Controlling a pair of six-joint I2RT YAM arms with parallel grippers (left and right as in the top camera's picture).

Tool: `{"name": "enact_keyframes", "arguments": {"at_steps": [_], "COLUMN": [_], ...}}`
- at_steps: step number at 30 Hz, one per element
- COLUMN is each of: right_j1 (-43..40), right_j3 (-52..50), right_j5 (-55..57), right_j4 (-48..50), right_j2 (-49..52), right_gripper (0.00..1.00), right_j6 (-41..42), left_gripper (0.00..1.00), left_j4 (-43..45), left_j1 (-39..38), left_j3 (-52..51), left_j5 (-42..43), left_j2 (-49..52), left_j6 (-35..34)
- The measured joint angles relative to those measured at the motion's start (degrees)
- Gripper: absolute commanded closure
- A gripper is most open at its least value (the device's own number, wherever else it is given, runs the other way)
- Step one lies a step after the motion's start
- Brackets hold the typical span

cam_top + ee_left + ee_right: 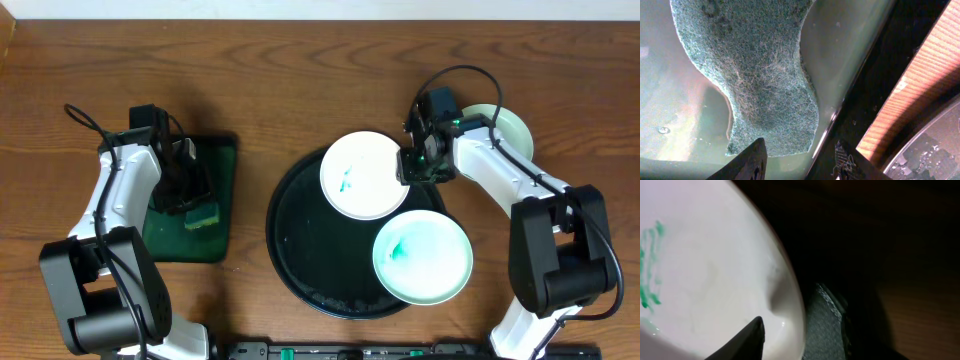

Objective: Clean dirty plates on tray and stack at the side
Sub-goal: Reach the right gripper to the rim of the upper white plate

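wood table (300, 60), right claw (410, 168) on plate (355, 180)

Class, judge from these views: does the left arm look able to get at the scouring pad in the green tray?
Probably yes. The left gripper hangs close above the scouring pad, fingers apart near its edge. The pad lies uncovered in the green tray, with nothing between.

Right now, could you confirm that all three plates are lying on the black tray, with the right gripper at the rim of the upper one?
Not quite. Only the upper plate and the lower plate lie on the black tray; the third plate sits on the table beside it, as the overhead view shows. The right gripper is at the upper plate's rim.
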Motion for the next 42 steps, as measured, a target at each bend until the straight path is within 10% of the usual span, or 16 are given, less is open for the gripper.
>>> {"name": "enact_keyframes", "arguments": {"at_steps": [17,24,31,42], "right_j1": [1.2,2.3,3.8,4.7], "right_j3": [2.1,1.8,1.8,0.6], "right_j5": [-1.9,-1.8,-2.8,-1.9], "right_j4": [3.5,4.0,2.8,-1.2], "right_j2": [2.1,3.2,3.4,3.4], "right_gripper": [0.59,0.99,0.99,0.99], "right_j6": [1.8,3.0,4.2,5.0], "left_gripper": [0.55,0.70,0.92,0.85], "left_j4": [-0.6,-0.6,-0.9,-1.0], "left_j1": [0.0,0.0,0.0,0.0], "left_j3": [0.0,0.0,0.0,0.0], "left_j5": [0.0,0.0,-0.1,-2.5], "left_j2": [0.0,0.0,0.0,0.0], "left_j6": [0.0,0.0,0.8,1.0]}}
